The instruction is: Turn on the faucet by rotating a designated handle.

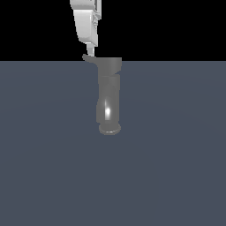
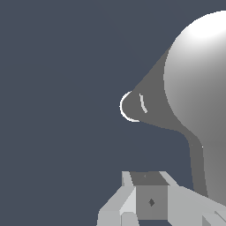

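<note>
Exterior view shows the faucet (image 1: 108,99) upright on the grey floor (image 1: 176,167), its handle (image 1: 89,58) jutting toward that view's left. The gripper (image 1: 90,50) hangs just above the handle; whether its fingers are spread is unclear.

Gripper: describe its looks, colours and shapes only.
The gripper is glossy white to pale grey with flat, angular, boxy faces, tapering to a narrow tip. The wrist view shows faceted light-grey fingers around a darker grey square block with a small diamond mark. No cables show.
</note>
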You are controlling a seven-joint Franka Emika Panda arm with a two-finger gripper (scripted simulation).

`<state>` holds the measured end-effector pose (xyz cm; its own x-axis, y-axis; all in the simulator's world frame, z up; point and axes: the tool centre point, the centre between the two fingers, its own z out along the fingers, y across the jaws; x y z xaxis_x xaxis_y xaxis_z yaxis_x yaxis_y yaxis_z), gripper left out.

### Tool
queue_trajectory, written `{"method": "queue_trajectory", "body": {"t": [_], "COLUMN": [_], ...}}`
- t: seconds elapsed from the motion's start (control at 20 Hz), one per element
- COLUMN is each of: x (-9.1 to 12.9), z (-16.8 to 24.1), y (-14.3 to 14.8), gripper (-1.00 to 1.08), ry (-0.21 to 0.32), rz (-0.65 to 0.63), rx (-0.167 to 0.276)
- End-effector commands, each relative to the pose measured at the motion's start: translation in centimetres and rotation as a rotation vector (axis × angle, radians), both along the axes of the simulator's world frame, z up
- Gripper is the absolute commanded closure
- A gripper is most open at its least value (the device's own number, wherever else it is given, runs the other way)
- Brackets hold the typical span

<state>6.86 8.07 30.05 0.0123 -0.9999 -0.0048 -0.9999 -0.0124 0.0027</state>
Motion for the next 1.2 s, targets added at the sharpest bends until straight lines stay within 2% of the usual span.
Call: {"method": "queue_trajectory", "body": {"t": [0.0, 0.3, 1.15], "x": [0.2, 0.2, -4.1], "z": [-0.2, -0.2, -0.2], "y": [0.1, 0.1, 1.3], "gripper": [1.08, 1.08, 1.08], "ry": [-0.002, -0.002, -0.003], "rz": [-0.013, -0.014, -0.015], "rx": [-0.004, -0.005, -0.005]}}
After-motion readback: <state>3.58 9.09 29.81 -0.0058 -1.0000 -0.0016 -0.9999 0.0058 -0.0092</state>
